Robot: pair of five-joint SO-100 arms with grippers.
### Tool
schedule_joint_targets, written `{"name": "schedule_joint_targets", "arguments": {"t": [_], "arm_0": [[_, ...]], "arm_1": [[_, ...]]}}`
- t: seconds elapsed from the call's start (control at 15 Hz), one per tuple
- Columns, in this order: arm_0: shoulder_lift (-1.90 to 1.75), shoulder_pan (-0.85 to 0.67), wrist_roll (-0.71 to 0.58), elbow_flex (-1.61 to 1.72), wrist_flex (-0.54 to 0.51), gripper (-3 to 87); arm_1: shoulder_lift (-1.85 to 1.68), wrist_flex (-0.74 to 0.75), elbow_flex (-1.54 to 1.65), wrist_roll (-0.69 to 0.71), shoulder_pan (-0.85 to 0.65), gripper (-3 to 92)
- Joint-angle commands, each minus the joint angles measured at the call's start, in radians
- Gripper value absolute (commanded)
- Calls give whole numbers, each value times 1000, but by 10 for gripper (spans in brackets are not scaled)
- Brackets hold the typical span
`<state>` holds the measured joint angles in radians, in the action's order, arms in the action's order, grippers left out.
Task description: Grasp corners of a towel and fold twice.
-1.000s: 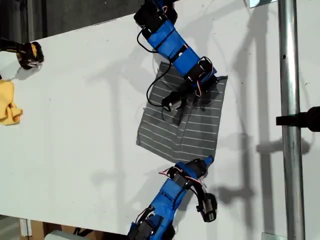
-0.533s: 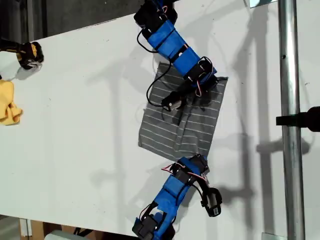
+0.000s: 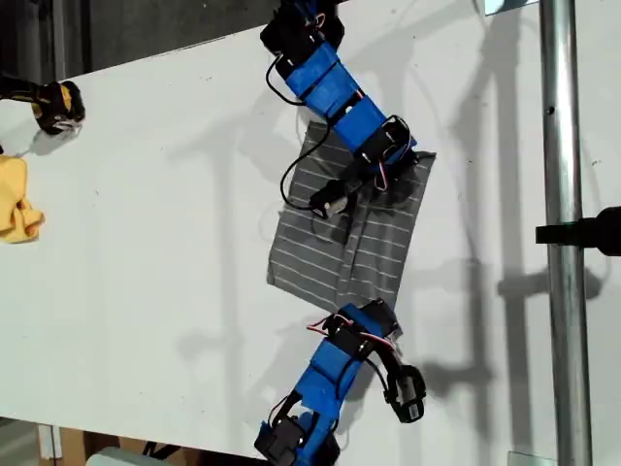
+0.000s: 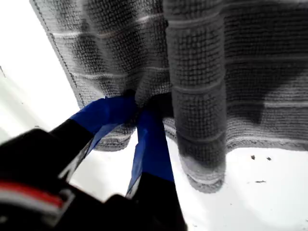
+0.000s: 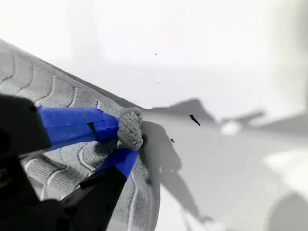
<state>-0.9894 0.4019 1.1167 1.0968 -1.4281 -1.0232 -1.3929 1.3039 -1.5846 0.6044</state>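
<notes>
Seen in the exterior view, my first hand (image 4: 137, 107) is clamped on the five-o'clock edge (image 4: 260, 137) of the soft grey white-striped towel (image 3: 378, 233). My second hand (image 5: 124, 140) pinches its one-o'clock corner (image 5: 129, 126), likely so both can lift that side to fold.

Bright overhead light, hard shadows — wrist-view glare

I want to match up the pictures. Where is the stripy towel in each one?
Exterior view: the towel lies mid-table, between the two blue arms.
First wrist view: it fills the upper part, its edge pinched in blue jaws.
Second wrist view: only a bunched corner shows, clamped in blue jaws.
Shared landmark: the white table, seen in all three.
</notes>
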Motion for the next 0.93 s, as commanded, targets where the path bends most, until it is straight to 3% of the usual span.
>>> {"name": "schedule_joint_targets", "arguments": {"t": [0.0, 0.4, 0.67, 0.87], "arm_0": [[-133, 17, -28, -58, -32, -15], [-253, 26, -66, -58, -57, -15], [-310, 38, -61, -64, -48, -15], [-345, 20, 3, -31, -67, -15]], "arm_1": [[-130, -58, -101, 9, 18, 0], [-334, -26, -195, 52, 80, 0], [-339, 173, -189, 186, 117, 0], [-374, 75, -110, 83, 81, 0]]}}
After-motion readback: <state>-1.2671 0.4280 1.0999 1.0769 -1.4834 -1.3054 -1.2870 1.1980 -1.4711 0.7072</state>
